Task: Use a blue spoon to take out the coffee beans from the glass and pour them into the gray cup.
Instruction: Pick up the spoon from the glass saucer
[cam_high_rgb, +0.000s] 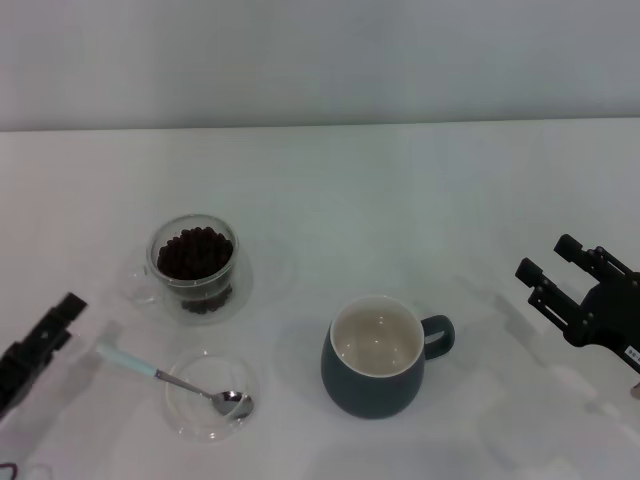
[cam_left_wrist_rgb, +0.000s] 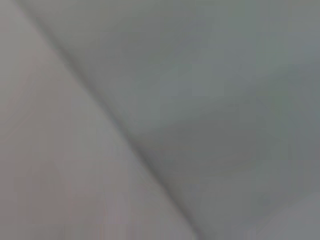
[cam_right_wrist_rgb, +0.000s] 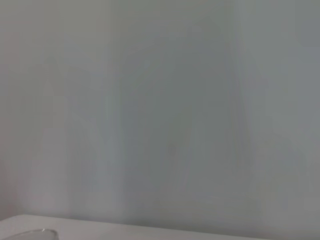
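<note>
Blue spoon (cam_high_rgb: 172, 379) in glass dish (cam_high_rgb: 200, 412).

Bare white lab-like tabletop (cam_high_rgb: 400, 190)

I see a plain white bench (cam_high_rgb: 400, 200) carrying a clear double-walled glass (cam_high_rgb: 195, 265) of dark coffee beans (cam_high_rgb: 195, 252), a shallow clear glass dish (cam_high_rgb: 208, 396) in front of it holding the pale-blue-handled metal spoon (cam_high_rgb: 175, 380), and a rounded blue-gray ceramic mug (cam_high_rgb: 378, 355) to their right.

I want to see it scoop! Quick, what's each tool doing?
Left tool: holding nothing, beside the spoon; open or shut, cannot tell.
Right tool: open, empty, right of the cup.
</note>
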